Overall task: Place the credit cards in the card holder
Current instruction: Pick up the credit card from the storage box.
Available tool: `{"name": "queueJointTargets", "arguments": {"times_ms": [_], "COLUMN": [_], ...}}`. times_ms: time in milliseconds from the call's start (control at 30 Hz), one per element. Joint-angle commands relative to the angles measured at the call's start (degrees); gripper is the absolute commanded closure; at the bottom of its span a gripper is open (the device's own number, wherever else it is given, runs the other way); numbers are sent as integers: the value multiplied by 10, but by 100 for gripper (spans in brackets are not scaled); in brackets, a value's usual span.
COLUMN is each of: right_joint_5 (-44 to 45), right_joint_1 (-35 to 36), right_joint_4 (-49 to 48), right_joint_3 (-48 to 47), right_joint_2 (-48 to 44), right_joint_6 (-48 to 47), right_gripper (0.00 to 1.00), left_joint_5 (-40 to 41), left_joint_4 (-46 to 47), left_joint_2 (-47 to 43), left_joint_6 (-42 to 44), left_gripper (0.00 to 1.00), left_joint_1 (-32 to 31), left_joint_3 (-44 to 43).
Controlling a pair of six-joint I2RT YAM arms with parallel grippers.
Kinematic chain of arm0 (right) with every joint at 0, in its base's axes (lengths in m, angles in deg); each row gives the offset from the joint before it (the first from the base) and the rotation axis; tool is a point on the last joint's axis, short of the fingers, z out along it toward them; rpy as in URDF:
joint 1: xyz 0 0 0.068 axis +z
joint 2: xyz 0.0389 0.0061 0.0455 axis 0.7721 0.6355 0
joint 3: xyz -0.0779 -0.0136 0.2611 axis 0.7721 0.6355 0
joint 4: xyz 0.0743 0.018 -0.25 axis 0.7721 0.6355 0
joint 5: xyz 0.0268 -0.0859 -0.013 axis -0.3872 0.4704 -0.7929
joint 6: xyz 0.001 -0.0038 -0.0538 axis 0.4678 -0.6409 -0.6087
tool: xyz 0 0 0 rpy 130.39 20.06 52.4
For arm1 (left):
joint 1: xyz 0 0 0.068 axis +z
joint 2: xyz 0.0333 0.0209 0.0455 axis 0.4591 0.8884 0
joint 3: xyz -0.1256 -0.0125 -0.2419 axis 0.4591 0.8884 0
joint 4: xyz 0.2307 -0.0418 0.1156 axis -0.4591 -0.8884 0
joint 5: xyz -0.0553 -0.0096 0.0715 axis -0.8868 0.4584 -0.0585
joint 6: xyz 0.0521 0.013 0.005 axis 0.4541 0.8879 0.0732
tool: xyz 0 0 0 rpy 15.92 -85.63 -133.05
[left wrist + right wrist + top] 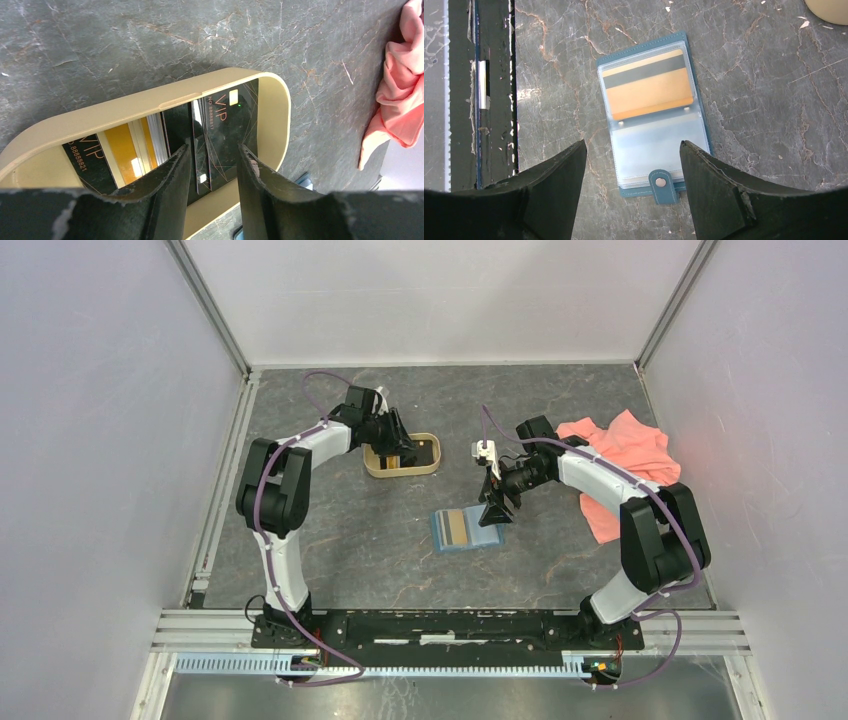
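Left gripper [214, 150] in smooth oval tray [150, 105], jaws apart astride glossy black card [201, 135]; right gripper [633, 145] spread over teal card holder [659, 145].

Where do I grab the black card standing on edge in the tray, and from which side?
Take the black card by its raised edge, from above at a slant, a finger on each flat face. It stands nearly on edge in the tan tray, between the open fingers of the left tool; the tray wall probably blocks a sideways approach.

A first black card [227, 125] in the tan tray [150, 102] reads "VIP" and "NO 8888831". A second black card [92, 162] reads "VIP" and "8888821".
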Motion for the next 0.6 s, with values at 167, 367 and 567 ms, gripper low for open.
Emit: {"name": "queueJointTargets", "arguments": {"times_ms": [167, 367, 567], "right_joint_5": [-16, -16, -17], "right_joint_1": [-3, -3, -4], "right_joint_4": [6, 8, 8], "right_joint_3": [-23, -23, -23], "right_joint_2": [5, 6, 3], "right_joint_6": [-13, -14, -16], "right_gripper": [25, 25, 25], "left_joint_5": [-43, -89, -116], "left_joint_4": [1, 55, 105], "left_joint_2": [30, 24, 11], "left_joint_6": [0, -38, -74], "left_gripper": [53, 54, 55], "left_joint_1": [-12, -12, -12], "left_joint_3": [-30, -17, -2]}}
